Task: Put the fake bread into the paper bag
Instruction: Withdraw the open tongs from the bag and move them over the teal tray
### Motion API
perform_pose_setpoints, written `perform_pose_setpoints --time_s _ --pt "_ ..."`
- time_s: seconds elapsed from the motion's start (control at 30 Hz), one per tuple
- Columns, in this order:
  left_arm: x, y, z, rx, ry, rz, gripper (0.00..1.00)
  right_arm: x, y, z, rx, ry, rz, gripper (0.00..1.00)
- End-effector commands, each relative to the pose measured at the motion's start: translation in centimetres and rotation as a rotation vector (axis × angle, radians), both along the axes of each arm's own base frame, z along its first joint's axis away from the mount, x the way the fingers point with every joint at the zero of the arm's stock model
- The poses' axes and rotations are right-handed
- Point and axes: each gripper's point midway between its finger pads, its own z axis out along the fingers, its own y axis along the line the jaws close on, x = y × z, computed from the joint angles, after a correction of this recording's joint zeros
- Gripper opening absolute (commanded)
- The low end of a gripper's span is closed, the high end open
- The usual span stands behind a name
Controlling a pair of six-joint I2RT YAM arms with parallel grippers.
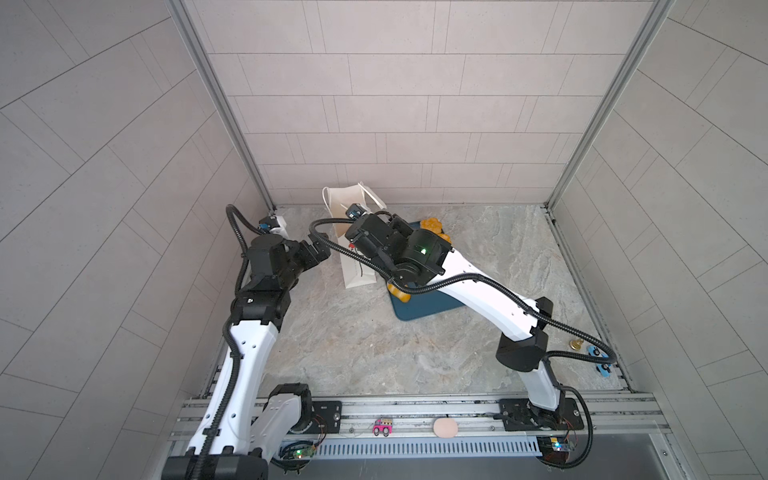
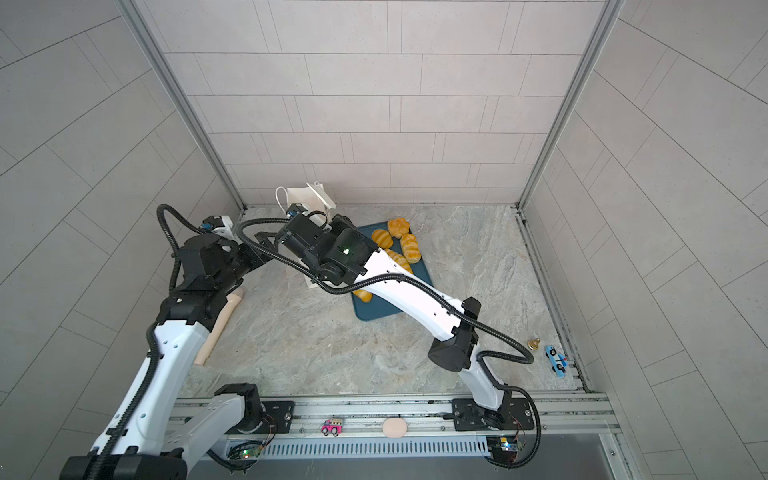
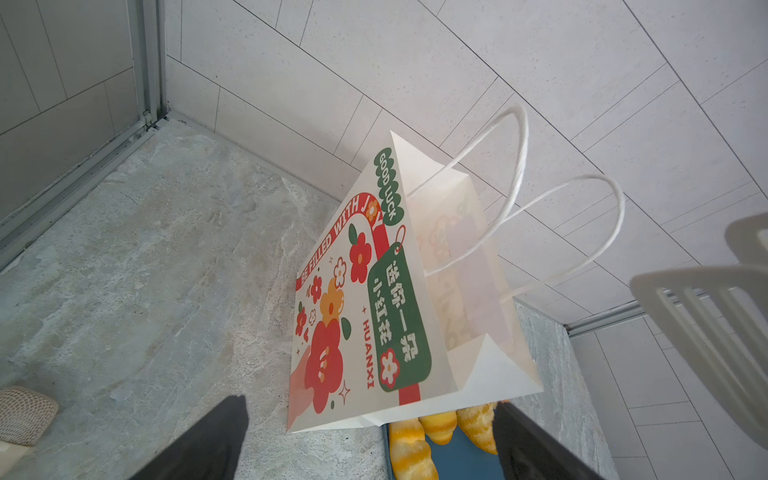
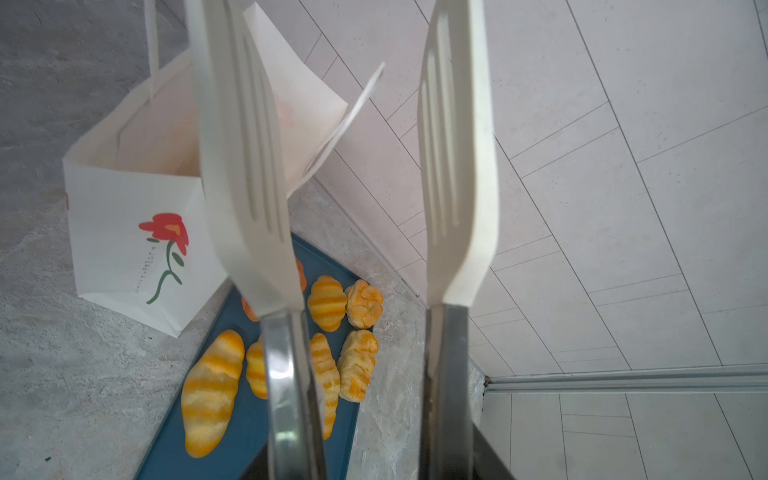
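Note:
The paper bag (image 1: 360,272) (image 2: 304,194) stands upright and open at the back of the table, showing its flower print (image 4: 124,232) and its white cord handles (image 3: 365,311). Several golden striped pieces of fake bread (image 2: 405,245) (image 4: 212,390) (image 3: 409,449) (image 1: 432,224) lie on a dark-blue tray (image 2: 382,307) (image 4: 249,436) right beside the bag. My right gripper (image 4: 370,461) is shut on the metal handles of white slotted tongs (image 4: 249,166) (image 3: 706,316). Their blades stand apart with nothing between them, raised beside the bag's mouth. My left gripper (image 3: 370,403) (image 1: 322,249) is open, just left of the bag.
A beige stick-shaped object (image 2: 220,328) lies at the left table edge, and a woven pad (image 3: 25,415) sits near it. A brass bell (image 2: 534,343) and a blue toy car (image 2: 556,360) sit at the right edge. A pink toy car (image 2: 331,427) and a beige oval (image 2: 394,428) rest on the front rail.

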Motion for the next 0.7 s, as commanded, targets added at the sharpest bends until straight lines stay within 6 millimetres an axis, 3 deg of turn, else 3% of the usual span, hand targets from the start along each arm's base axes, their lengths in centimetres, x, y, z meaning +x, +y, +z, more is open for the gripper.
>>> perform_pose_setpoints --time_s 0.0,0.37,0.67 --pt "-0.2 0.4 0.2 0.021 -0.016 0.013 1.00 -1.3 -2.5 0.7 0.075 -0.005 -0.071 0.51" --pt "-0.6 1.0 0.2 0.050 -0.040 0.037 1.00 -4.8 -6.7 -7.1 0.155 0.142 -0.169 0.50" --pt "-0.4 0.9 -0.3 0.048 -0.026 0.033 1.00 -7.8 -7.9 -16.8 0.102 0.373 -0.199 0.51"
